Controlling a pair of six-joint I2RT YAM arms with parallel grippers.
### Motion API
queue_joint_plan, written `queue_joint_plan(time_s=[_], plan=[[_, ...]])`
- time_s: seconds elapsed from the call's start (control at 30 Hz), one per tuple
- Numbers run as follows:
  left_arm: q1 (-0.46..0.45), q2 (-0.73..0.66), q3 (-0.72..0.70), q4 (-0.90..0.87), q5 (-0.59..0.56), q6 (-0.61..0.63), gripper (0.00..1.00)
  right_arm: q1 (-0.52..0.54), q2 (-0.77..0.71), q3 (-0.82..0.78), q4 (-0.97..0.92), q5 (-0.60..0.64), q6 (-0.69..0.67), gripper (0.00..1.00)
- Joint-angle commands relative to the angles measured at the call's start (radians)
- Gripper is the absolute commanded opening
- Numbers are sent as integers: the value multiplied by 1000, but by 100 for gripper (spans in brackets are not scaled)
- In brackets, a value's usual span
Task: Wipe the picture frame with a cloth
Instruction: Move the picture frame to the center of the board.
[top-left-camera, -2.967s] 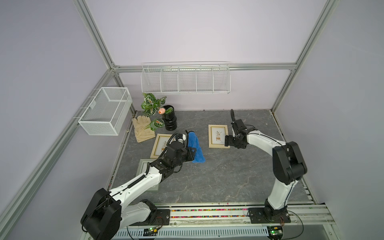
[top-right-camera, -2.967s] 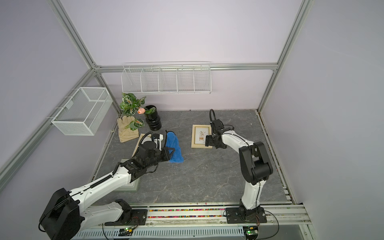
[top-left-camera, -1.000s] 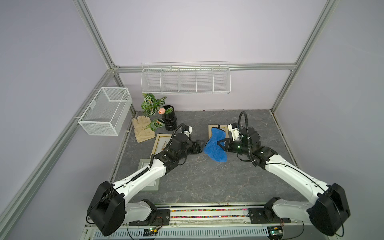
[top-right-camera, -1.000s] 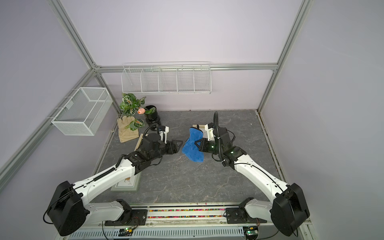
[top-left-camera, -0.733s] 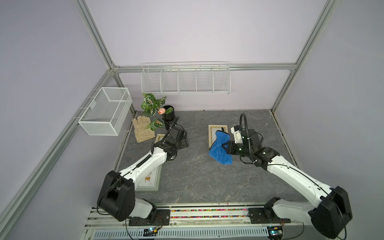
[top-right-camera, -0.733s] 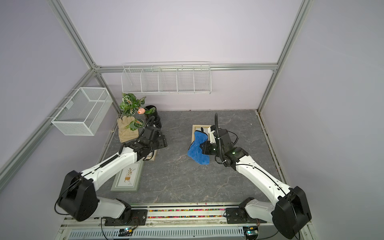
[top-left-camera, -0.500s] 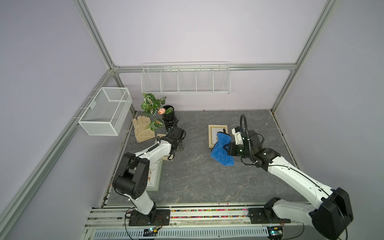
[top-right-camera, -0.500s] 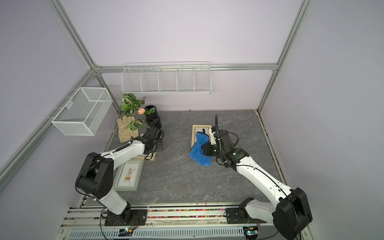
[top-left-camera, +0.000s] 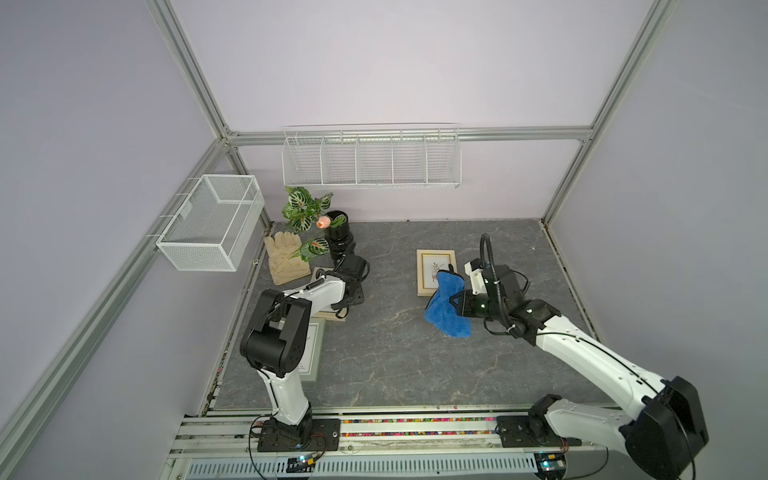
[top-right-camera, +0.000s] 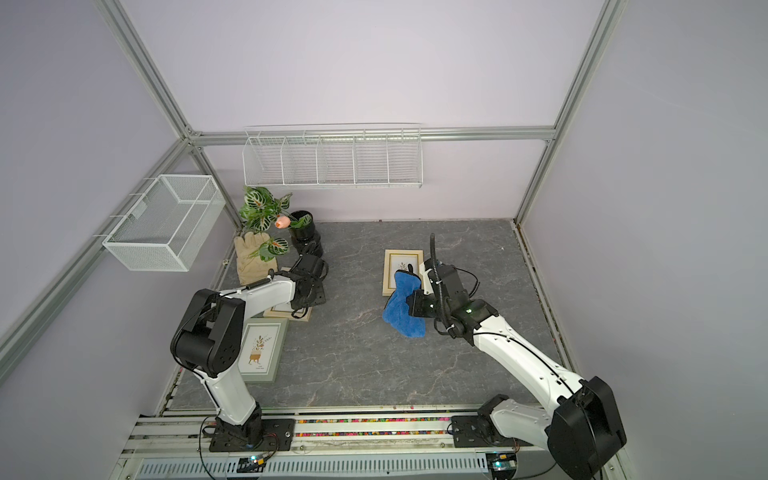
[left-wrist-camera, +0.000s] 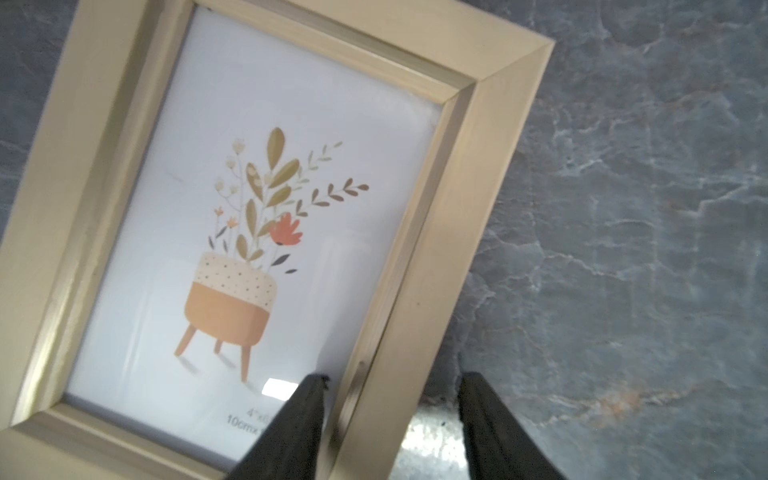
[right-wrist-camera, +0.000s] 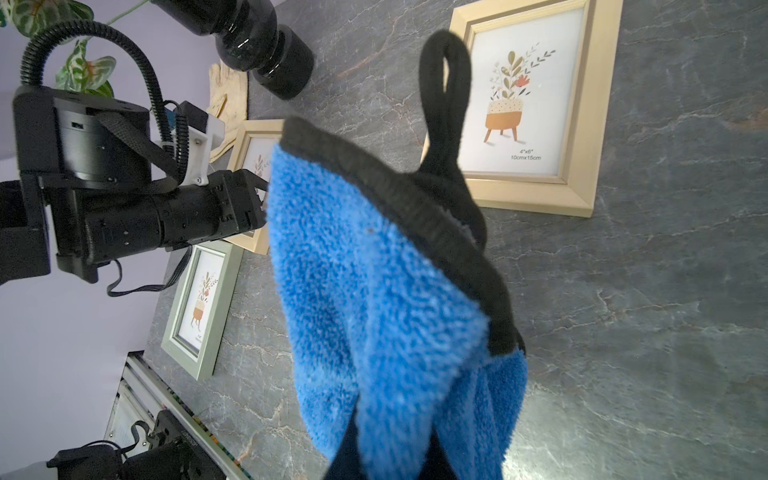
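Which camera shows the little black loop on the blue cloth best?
The right wrist view: the loop is big and sharp on the cloth. Both top views show it only as a tiny dark speck. The left wrist view misses the cloth.

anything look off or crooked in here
Nothing spilled or broken. The gold frame lies askew beside the green frame, their edges touching or overlapping; the open jaws of the left gripper straddle its rim. The blue cloth hangs bunched from the shut right gripper, hiding a corner of the wooden frame in both top views.
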Motion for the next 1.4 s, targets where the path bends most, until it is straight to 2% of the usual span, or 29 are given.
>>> queue_joint_plan(time_s=[0.0,0.27,0.5,0.67,0.77,0.83,0.97,1.13,1.23,1.37], plan=[[-40,31,25,-8,18,-13,49,-7,-2,-14,8,12,-19,7],[-166,73,64,-49,-1,-123,43,-12,8,-9,1,18,-22,7],[-313,55,78,-59,40,-274,43,-25,21,1,-46,62,-34,6],[-385,27,90,-50,92,-335,46,-31,39,1,-49,62,-41,6],[-386,-15,108,-84,98,-310,53,-30,58,7,-46,50,-40,6],[-379,-64,118,-131,71,-263,62,-28,80,14,-46,38,-40,7],[-316,-211,38,-192,4,-207,71,1,109,21,-50,30,-39,7],[-134,-360,-151,-146,35,-141,73,28,162,56,-32,15,-22,7],[-59,-359,-189,-84,73,-105,73,49,189,79,-29,14,-21,7],[-15,-301,-183,6,134,-48,71,76,237,120,-40,8,-18,7]])
